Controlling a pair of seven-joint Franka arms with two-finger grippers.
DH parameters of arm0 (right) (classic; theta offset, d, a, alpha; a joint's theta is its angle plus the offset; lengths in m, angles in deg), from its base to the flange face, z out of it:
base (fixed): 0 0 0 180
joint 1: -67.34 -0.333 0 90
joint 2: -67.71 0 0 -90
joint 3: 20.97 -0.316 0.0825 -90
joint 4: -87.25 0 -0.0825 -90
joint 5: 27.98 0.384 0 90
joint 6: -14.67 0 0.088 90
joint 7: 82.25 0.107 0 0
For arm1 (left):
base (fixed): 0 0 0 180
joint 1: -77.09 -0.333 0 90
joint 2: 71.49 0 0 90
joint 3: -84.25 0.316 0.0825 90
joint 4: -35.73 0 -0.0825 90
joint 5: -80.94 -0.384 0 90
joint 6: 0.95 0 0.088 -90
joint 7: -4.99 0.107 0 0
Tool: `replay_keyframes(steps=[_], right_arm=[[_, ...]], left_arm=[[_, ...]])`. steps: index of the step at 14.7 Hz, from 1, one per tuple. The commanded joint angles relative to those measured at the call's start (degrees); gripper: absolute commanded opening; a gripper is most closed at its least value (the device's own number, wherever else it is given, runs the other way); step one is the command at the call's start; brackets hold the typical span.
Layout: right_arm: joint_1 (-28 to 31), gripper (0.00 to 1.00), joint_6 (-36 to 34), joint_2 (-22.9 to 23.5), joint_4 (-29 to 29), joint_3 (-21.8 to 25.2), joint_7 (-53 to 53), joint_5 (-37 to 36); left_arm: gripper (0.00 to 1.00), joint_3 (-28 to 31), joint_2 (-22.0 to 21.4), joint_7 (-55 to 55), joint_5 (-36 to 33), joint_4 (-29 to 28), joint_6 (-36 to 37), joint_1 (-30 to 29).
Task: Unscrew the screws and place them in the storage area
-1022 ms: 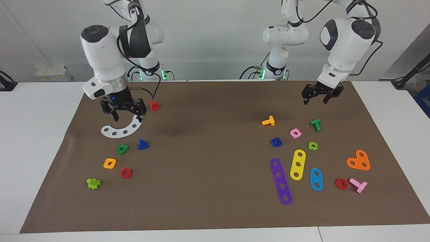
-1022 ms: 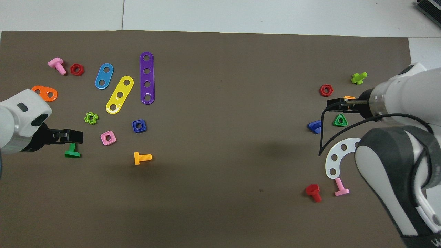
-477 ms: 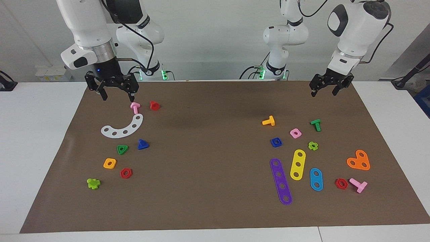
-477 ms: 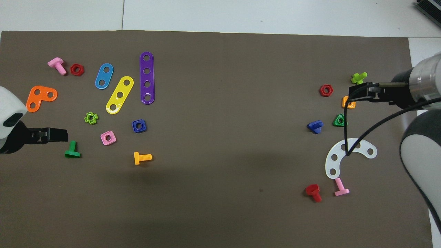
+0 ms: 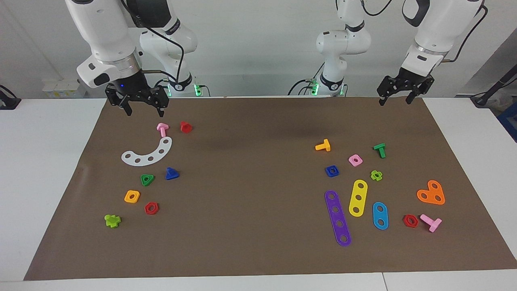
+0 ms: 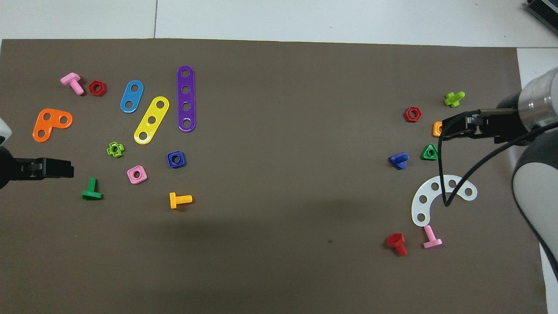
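The dark-blue bolt (image 5: 171, 173) with a triangular head lies loose on the brown mat (image 5: 250, 226) at the right arm's end, beside a green triangular nut (image 5: 147, 179). It also shows in the overhead view (image 6: 399, 159). My right gripper (image 5: 144, 110) is open and empty. It is raised over the mat at the right arm's end. My left gripper (image 5: 395, 101) is open and empty, raised over the mat's side at the left arm's end.
A white curved plate (image 5: 147, 153), a red bolt (image 5: 185, 127), an orange nut (image 5: 132, 196), a red nut (image 5: 151, 208) and a lime bolt (image 5: 112, 220) lie around the blue bolt. Coloured strips (image 5: 337, 218), nuts and bolts lie at the left arm's end.
My right gripper has risen off the white curved plate, which uncovers the pink bolt. My left gripper has also risen.
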Motion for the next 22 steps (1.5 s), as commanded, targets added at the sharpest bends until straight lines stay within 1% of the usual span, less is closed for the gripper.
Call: replay_keyframes(steps=[1,6,11,22], right_arm=[[0.57,1.0,0.16,-1.16,-1.59,-0.28,-1.81,1.02],[0.75,1.0,0.16,-1.16,-1.51,-0.28,-1.72,1.02],[0.66,1.0,0.16,-1.16,-1.42,-0.28,-1.81,0.93],[0.66,1.0,0.16,-1.16,-1.42,-0.28,-1.81,1.02]], left_arm=[[0.99,-0.52,1.94,0.6,-1.47,4.28,3.35,0.1],[0.99,-0.87,1.85,0.69,-1.38,8.68,7.65,0.27],[1.0,-1.4,1.24,1.13,-1.21,8.15,6.61,0.27],[1.0,-1.4,1.5,1.13,-1.03,8.68,6.43,0.27]])
